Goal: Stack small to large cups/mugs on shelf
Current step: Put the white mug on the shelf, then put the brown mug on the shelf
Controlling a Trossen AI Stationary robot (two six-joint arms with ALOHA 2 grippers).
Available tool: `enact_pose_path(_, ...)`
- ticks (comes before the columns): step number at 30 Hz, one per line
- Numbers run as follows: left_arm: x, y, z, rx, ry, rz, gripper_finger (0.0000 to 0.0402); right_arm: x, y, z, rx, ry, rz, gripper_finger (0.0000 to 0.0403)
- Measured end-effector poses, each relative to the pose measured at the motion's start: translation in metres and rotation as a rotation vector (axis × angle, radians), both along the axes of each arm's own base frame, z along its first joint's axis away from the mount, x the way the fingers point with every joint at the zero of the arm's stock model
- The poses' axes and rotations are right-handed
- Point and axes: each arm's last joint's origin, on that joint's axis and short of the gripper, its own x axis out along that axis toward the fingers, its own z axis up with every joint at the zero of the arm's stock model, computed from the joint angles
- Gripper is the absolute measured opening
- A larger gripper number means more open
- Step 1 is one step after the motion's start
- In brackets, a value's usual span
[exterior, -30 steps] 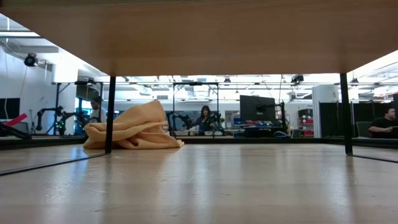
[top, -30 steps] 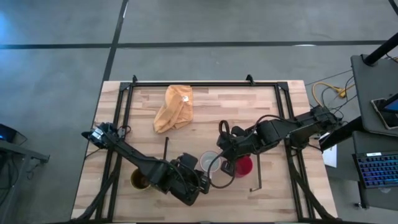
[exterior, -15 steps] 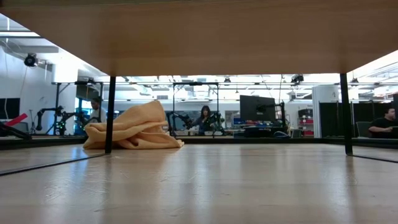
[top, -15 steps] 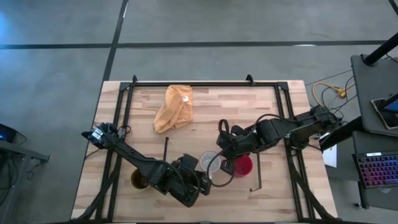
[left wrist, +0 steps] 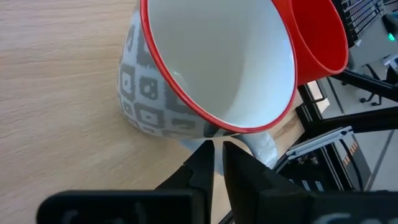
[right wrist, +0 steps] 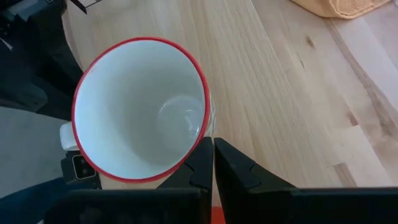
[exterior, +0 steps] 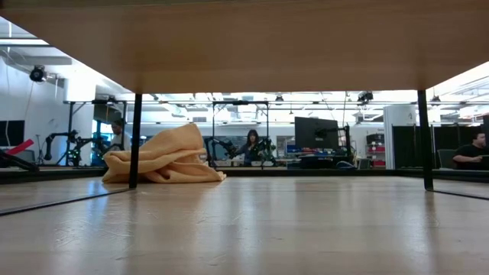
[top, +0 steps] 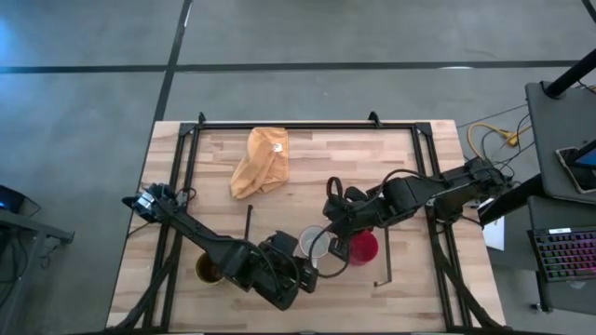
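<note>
The white mug (top: 314,244), red-rimmed with a grey pattern, and the red mug (top: 365,247) sit side by side on the light-wood shelf (top: 279,216), between its black rails. The brown-gold mug (top: 209,270) stands toward the table's left, partly under my left arm. My left gripper (top: 304,267) is on the near side of the white mug, fingers nearly together (left wrist: 219,157). My right gripper (top: 335,244) is between the two mugs, fingers together (right wrist: 211,149), its tips beside the white mug's rim (right wrist: 202,124). My left gripper meets the white mug low on its wall, next to the handle (left wrist: 260,147), coming slanted down from the table's near side. The fingers hide whether the handle passes between them. The mug's base rests on the shelf. My right gripper is shut with a strip of red (right wrist: 217,215) far back between its fingers, which is the red mug. The fingers hide which part they have. They point toward the table's left, past the white mug's rim.
A yellow-orange cloth (top: 261,160) lies bunched at the table's far side, and also shows in the low view (exterior: 164,156). The low view looks under the shelf board (exterior: 244,46), past its thin black legs (exterior: 136,137). People sit at desks in the room beyond the table.
</note>
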Motion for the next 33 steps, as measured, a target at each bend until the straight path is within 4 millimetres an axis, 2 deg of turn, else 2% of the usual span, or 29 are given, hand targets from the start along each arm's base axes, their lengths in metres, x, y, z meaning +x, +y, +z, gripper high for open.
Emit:
enact_pose_path(20, 0.002, -0.002, 0.002, 0.009, -0.028, -0.010, 0.0019, 0.000, -0.001, 0.000, -0.011, -0.003, 0.000, 0.0009)
enact_pose_path(30, -0.015, -0.014, -0.004, 0.043, 0.050, -0.034, 0.0019, -0.004, -0.005, -0.002, -0.092, 0.033, -0.038, 0.0009)
enact_pose_path(33, -0.024, -0.014, -0.003, 0.053, 0.074, 0.007, 0.0022, -0.005, -0.007, -0.001, -0.129, 0.018, -0.061, 0.0010)
